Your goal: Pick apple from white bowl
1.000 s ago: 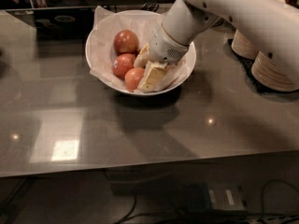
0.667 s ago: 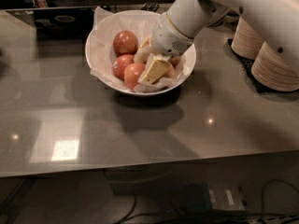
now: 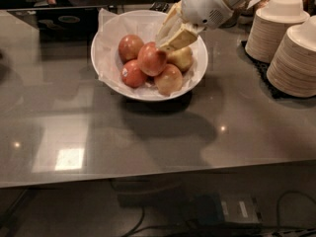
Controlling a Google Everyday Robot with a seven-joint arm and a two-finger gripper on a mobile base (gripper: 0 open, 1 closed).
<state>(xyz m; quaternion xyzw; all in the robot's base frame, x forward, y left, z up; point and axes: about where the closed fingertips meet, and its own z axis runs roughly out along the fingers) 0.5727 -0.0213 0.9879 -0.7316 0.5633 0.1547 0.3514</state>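
Wide white bowl [image 3: 195,76] on grey counter [image 3: 148,147], deep red apple [image 3: 151,59] at its centre atop other apples, pincer [image 3: 168,42] touching it at 1 o'clock, grip cannot be told, stacked pale bowls [image 3: 279,28] at 3 o'clock.

My tally from the console: five apples showing, one bowl, two stacks, one gripper.
In the one white bowl [image 3: 199,69] I count three red apples [image 3: 151,58], one red-yellow mottled apple [image 3: 169,79] and one yellow-green apple [image 3: 181,58], which makes five as far as I can see. At the right edge of the table I count two stacks of pale disposable bowls [image 3: 276,26]. My one gripper [image 3: 170,37] sits over the bowl's far right side, against the apples.
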